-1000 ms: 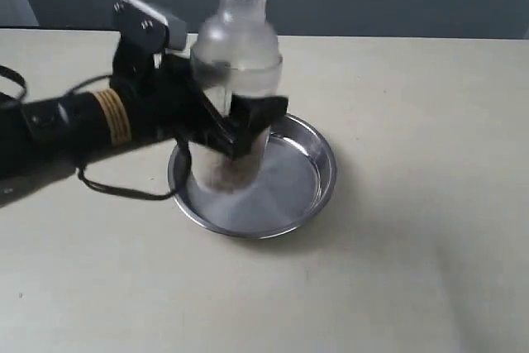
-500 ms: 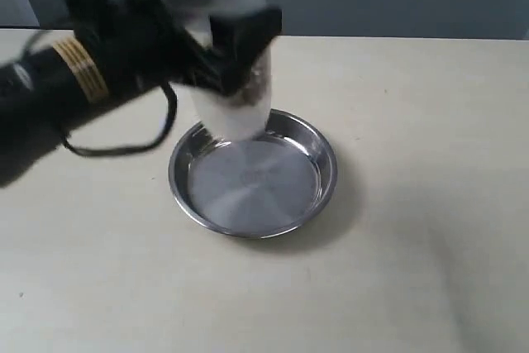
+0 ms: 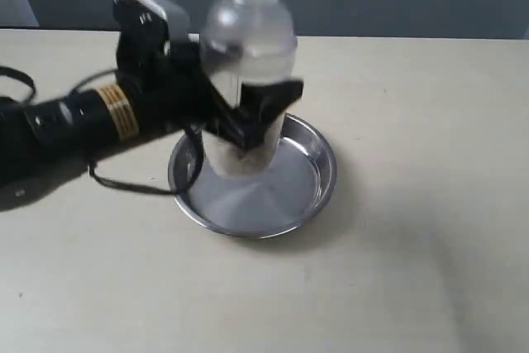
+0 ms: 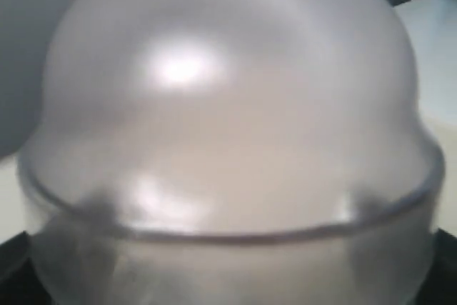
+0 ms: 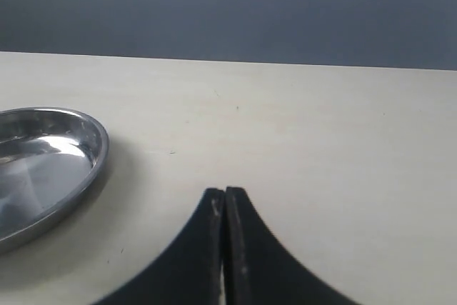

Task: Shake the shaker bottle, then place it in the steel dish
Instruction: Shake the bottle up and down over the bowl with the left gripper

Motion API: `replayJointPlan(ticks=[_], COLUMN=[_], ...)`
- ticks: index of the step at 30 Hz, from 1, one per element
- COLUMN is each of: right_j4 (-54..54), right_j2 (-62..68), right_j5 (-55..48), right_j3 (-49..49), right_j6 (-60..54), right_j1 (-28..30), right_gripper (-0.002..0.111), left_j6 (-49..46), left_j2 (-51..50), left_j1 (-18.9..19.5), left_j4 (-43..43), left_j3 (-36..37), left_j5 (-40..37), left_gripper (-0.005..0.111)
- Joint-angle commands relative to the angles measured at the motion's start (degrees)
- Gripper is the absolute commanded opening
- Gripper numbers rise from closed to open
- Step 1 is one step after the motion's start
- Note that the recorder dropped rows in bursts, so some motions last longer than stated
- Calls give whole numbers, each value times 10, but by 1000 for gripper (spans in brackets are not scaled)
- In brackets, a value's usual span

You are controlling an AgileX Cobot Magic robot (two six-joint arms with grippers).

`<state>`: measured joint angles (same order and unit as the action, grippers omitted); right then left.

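Observation:
The clear shaker bottle (image 3: 248, 47) with its frosted dome and small cap is held upright above the steel dish (image 3: 318, 183). My left gripper (image 3: 252, 117) is shut on its body, reaching in from the left. Brown granules show low in the bottle. The bottle's base hangs over the dish's left half; I cannot tell whether it touches the dish floor. In the left wrist view the frosted dome (image 4: 228, 105) fills the frame and hides all but the tips of the jaws. My right gripper (image 5: 225, 201) is shut on nothing, over bare table beside the dish (image 5: 86, 176).
The beige table (image 3: 413, 270) runs out to the right and front of the dish. A black cable (image 3: 124, 183) loops under the left arm near the dish's left rim. A dark wall stands behind the table's far edge.
The bottle went up and left half a second ago, blurred, and has come back down over the dish, upright, a little right of where it was a second ago.

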<state>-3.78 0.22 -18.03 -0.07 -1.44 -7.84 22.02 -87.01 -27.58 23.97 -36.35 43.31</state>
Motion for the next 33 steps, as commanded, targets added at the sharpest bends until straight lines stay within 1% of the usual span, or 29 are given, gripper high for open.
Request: replayJointPlan(ticks=[1,2,3,4,5,6,7,9,10,11,12,14,15,16,17,19,20,21,22,23,24,25,26,27,28,29,30,31,33], right_j4=[1,1,1,1,1,1,1,1,1,1,1,1,1,1,1,1,1,1,1,1,1,1,1,1,1,1,1,1,1], right_j2=[-2,-2,-2,-2,-2,-2,-2,-2,-2,-2,-2,-2,-2,-2,-2,-2,-2,-2,-2,-2,-2,-2,-2,-2,-2,-2,-2,-2,-2], right_j5=[5,5,5,5,5,5,5,5,5,5,5,5,5,5,5,5,5,5,5,5,5,5,5,5,5,5,5,5,5], right_j3=[1,1,1,1,1,1,1,1,1,1,1,1,1,1,1,1,1,1,1,1,1,1,1,1,1,1,1,1,1], right_j6=[0,0,0,0,0,0,0,0,0,0,0,0,0,0,0,0,0,0,0,0,0,0,0,0,0,0,0,0,0], right_j1=[-2,-2,-2,-2,-2,-2,-2,-2,-2,-2,-2,-2,-2,-2,-2,-2,-2,-2,-2,-2,-2,-2,-2,-2,-2,-2,-2,-2,-2], right_gripper=[-1,-1,-1,-1,-1,-1,-1,-1,-1,-1,-1,-1,-1,-1,-1,-1,-1,-1,-1,-1,-1,-1,-1,-1,-1,-1,-1,-1,-1], left_j6=[-28,-4,22,22,20,7,-3,-18,-15,7,37,38,28,9,-5,-47,-40,-6,25,26,6,-26,-44,-56,-56,-50,-26,8,26], left_j2=[-37,-46,-38,-6,20,46,60,16,-25,-51,-51,-3,15,44,46,-3,-27,-25,-1,31,57,85,87,75,33,1,-25,-37,2], left_j1=[3,4,7,7,7,7,2,-6,-6,-6,-6,-6,-6,-6,-11,-13,-7,-4,1,3,3,3,0,-1,0,0,0,0,0], left_j4=[-84,-70,-25,1,1,0,-23,-47,-53,-57,-38,-8,-8,-19,-46,-94,-111,-98,-60,-36,-32,-52,-84,-100,-107,-115,-119,-79,-38], left_j3=[-4,1,1,-5,-17,-35,-52,-40,-22,-9,-1,-6,-15,-27,-31,-12,-3,-1,-1,-9,-21,-41,-49,-47,-31,-7,8,21,17], left_j5=[-61,-20,44,118,149,124,41,-79,-85,-55,2,116,136,95,28,-46,-37,3,60,135,162,111,9,-63,-113,-104,-75,-5,113], left_gripper=[0,0,0,0,0,0,0,0,0,0,0,0,0,0,0,0,0,0,0,0,0,0,0,0,0,0,0,0,0])
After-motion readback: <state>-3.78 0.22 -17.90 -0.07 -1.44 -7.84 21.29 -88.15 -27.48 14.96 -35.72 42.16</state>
